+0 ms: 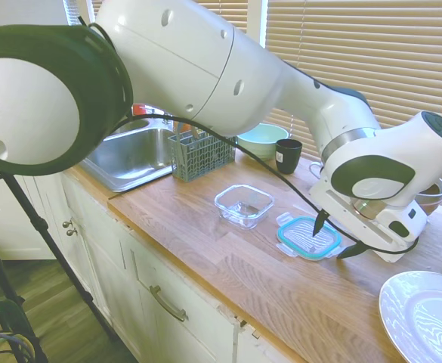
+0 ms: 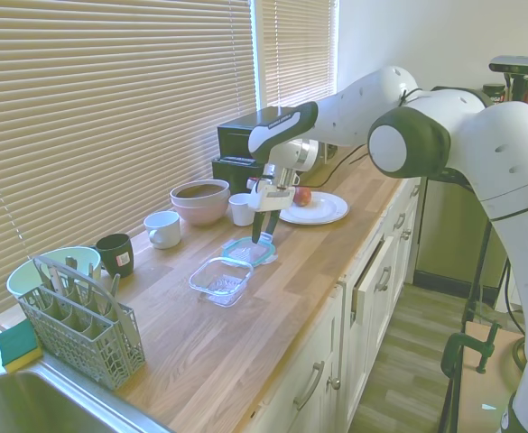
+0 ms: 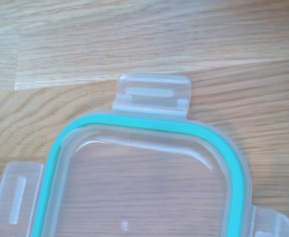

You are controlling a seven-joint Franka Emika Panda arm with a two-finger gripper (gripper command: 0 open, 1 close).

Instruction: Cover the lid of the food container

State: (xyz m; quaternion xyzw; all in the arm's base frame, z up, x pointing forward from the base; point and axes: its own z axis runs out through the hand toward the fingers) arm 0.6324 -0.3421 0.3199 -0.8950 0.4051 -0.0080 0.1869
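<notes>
Wooden tabletop (image 1: 228, 265) carries the small clear rounded-rectangular food container (image 1: 243, 205) and, just beside it, the flat clear teal-rimmed lid (image 1: 309, 238). Gripper (image 1: 340, 236) hovers over the lid, spread wide and empty. Lid looks light, thin, slippery; grip across an edge. Only the wrist view shows its snap tabs (image 3: 153, 94) clearly.

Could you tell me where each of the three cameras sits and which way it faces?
First exterior view: near the sink, looking along the counter; the arm's big joints fill it, gripper over the lid.
Second exterior view: from the sink end, opposite side; the whole arm reaches in from the right.
Wrist view: straight down on the lid; no arm shows.
Both exterior views share the food container.
</notes>
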